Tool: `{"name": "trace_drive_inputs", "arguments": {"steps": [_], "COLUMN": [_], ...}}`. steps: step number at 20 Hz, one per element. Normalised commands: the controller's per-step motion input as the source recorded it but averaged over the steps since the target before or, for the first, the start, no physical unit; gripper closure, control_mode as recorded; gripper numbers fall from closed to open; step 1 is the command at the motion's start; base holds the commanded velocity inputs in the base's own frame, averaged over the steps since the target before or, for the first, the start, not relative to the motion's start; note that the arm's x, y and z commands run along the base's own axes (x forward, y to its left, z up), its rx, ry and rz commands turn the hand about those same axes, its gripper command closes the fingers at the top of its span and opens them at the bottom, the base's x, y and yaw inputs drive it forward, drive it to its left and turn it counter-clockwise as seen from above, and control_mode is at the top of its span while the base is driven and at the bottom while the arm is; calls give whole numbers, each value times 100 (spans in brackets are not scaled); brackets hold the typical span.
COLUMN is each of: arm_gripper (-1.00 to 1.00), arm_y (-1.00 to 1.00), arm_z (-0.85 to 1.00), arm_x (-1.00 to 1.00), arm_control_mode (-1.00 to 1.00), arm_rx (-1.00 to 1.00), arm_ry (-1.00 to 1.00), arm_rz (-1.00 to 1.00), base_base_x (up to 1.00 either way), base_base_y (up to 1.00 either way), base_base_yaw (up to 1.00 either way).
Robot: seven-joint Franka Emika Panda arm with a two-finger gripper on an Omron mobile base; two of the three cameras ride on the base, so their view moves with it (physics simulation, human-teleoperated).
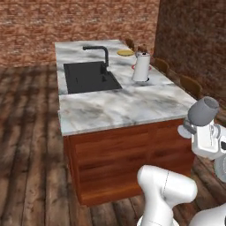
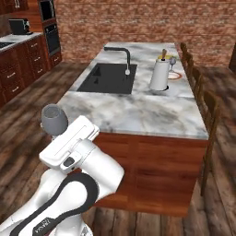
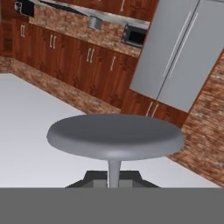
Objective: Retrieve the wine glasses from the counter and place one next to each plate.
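Wine glass point(image 3: 114, 138) sits clamped by its stem in the end effector point(image 3: 113, 177), held off the near corner of the island point(image 1: 128, 108), short of its edge. Paper towel roll point(image 1: 141, 67) stands right of the island's black sink point(image 1: 90, 77); second glass point(image 2: 173, 61) and orange-rimmed plate point(image 2: 175, 74) sit just behind the roll.

A marble-topped island point(image 1: 119, 110) with reddish-brown wooden sides stands on a dark plank floor point(image 1: 26, 145) before a red brick wall point(image 1: 66, 22). A black sink point(image 1: 88, 77) with a black arched tap point(image 1: 103, 53) is set into its top. A white paper towel roll point(image 1: 141, 67) stands upright near the sink. Wooden chairs point(image 2: 207, 115) line the right side. A steel fridge point(image 3: 183, 52) stands among wooden cabinets point(image 3: 87, 61).
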Motion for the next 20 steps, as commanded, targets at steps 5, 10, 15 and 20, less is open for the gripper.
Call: {"name": "trace_drive_inputs", "arguments": {"steps": [5,10,15,20], "arm_gripper": [100,100,100,100], "arm_y": [0,0,0,0], "arm_z": [0,0,0,0], "arm_x": [0,0,0,0], "arm_control_mode": [100,100,100,100], "arm_rx": [0,0,0,0], "arm_ry": [0,0,0,0], "arm_rz": [0,0,0,0], "base_base_x": [0,0,0,14], "base_base_y": [-100,-100,-100,-100], "base_base_yaw": [0,0,1,0]}}
